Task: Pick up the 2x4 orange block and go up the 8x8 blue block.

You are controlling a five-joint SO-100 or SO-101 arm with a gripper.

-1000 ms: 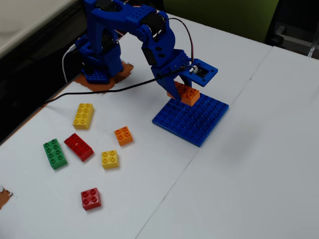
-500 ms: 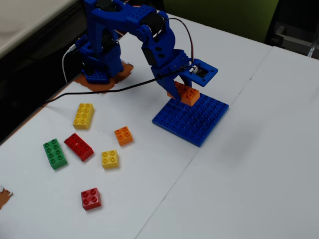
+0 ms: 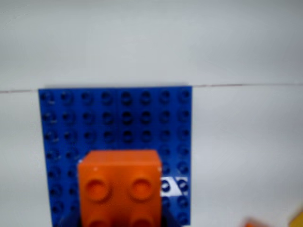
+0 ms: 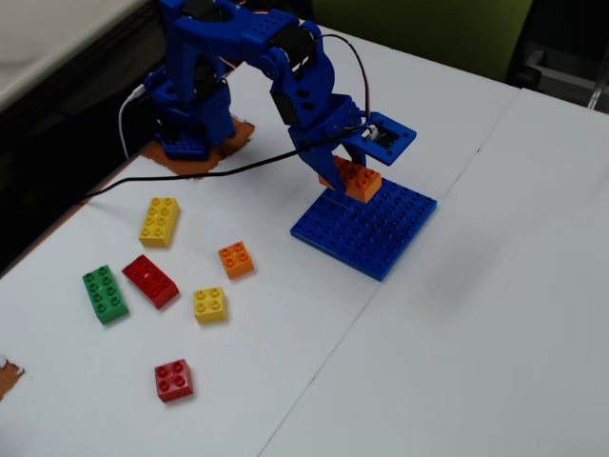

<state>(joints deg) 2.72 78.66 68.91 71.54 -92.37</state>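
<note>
While clamped in the jaws, orange block (image 4: 353, 178) over near-arm edge of blue plate (image 4: 366, 228), pickup done.
Not yet let go; cannot tell if pressed onto studs or just above. No containers; other bricks loose on desk (image 4: 457, 333).

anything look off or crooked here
Nothing stands out. The gripper holds the 2x4 orange block over the near-arm edge of the 8x8 blue block, roughly square to its studs in the wrist view. The loose bricks lie scattered but upright.
</note>
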